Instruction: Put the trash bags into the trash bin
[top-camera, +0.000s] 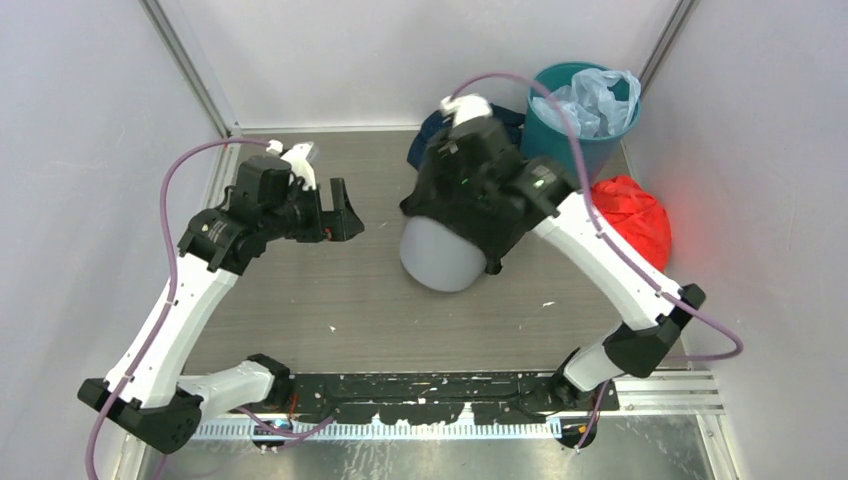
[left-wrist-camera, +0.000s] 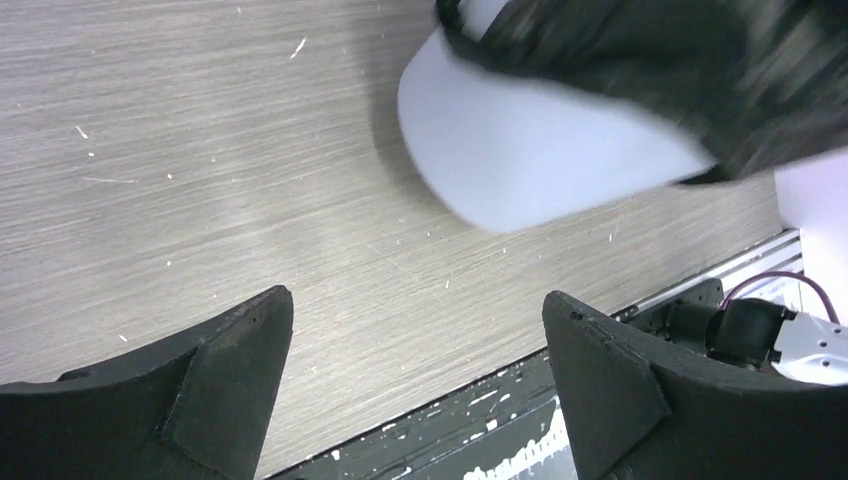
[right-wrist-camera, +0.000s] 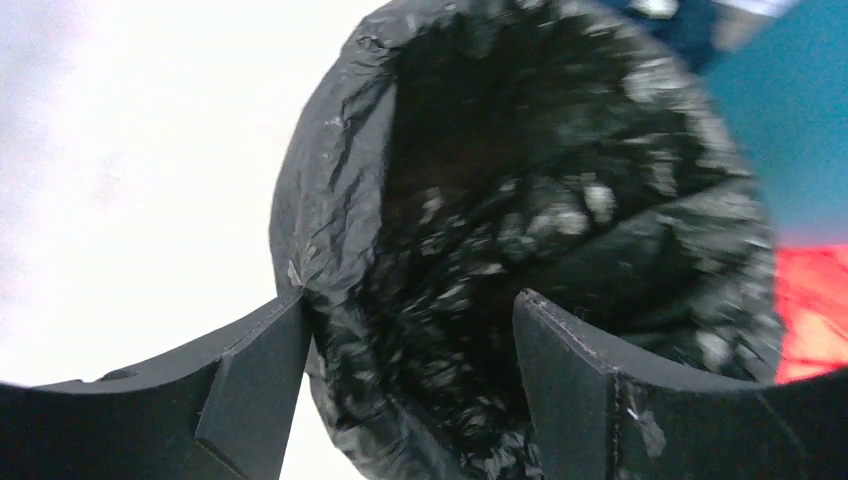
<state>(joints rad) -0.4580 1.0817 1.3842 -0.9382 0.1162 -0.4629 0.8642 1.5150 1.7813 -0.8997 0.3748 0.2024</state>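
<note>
The hand (right-wrist-camera: 408, 320) hangs with its fingers spread apart over the black bag (right-wrist-camera: 520, 180), whose round, crinkled mouth gapes open. A teal bin (right-wrist-camera: 790, 110) and red cloth (right-wrist-camera: 812, 305) show at right.

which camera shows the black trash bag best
The right wrist view: the black trash bag fills the frame, crinkled open mouth toward the camera. In the top view the right arm hides most of it; the left wrist view catches a blurred strip over the grey trash bin.
</note>
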